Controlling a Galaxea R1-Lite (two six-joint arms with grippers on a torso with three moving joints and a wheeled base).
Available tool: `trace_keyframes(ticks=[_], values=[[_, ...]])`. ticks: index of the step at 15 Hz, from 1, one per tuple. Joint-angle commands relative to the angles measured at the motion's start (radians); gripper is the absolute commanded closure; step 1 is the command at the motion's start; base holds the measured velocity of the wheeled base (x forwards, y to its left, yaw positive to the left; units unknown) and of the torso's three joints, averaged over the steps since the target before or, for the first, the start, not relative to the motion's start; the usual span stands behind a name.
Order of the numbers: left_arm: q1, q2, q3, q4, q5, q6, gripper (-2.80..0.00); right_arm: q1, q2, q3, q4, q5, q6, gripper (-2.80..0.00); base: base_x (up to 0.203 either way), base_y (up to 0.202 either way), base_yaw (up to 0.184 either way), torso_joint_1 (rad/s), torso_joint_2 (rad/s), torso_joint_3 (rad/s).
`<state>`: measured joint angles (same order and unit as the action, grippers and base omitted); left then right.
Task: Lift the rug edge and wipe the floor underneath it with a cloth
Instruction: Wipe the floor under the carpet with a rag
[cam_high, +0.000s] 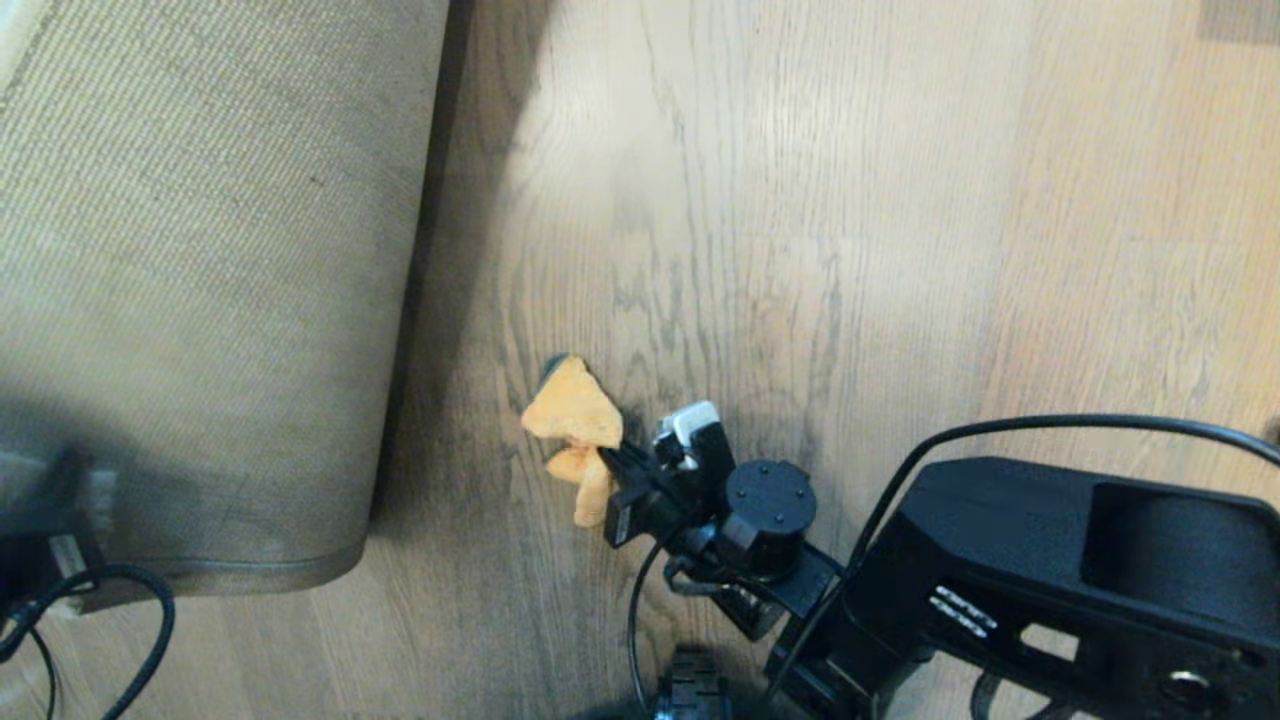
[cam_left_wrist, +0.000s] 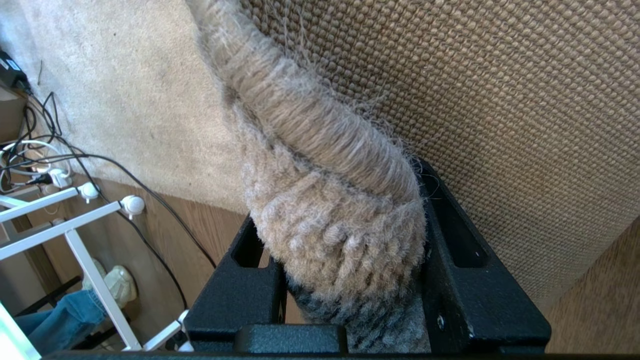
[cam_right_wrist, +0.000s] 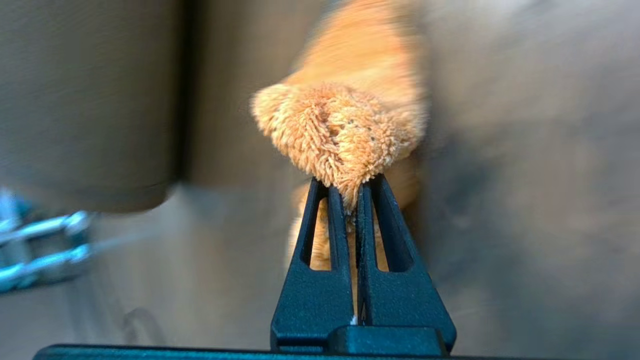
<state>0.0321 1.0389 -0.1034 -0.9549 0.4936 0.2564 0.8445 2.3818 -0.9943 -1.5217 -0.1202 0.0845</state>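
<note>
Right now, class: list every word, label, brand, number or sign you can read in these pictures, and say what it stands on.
No text can be read.
Pale bars on the black right arm housing: marks, not letters.
Label on the black box by the cables: too small to read.
Fluffy orange cloth: no print visible.

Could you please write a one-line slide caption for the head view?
Right gripper drags the orange cloth across the wood floor beside the lifted rug edge.
</note>
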Motion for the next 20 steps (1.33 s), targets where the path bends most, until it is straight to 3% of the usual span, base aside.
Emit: trace_keyframes(ticks=[1,7,14,20], values=[[0.0,0.003,0.001,-0.005,0.003,0.002,0.0,-0.052,-0.029,0.0,-0.048,-0.001,-0.001,0.0,0.0,0.0,0.0,0.0,0.0,0.0],[0.0,0.003,0.002,-0.008,0.005,0.003,0.0,-0.186,-0.122,0.018,-0.048,0.0,-0.003,0.0,0.0,0.0,0.0,0.0,0.0,0.0],[-0.001,0.001,0.002,-0.01,0.005,0.003,0.0,-0.395,-0.262,0.105,-0.048,0.007,-0.008,0.0,0.0,0.0,0.0,0.0,0.0,0.0],[-0.003,0.001,0.004,-0.01,0.005,0.002,0.0,-0.382,-0.304,0.139,-0.048,0.01,-0.008,0.0,0.0,0.0,0.0,0.0,0.0,0.0]])
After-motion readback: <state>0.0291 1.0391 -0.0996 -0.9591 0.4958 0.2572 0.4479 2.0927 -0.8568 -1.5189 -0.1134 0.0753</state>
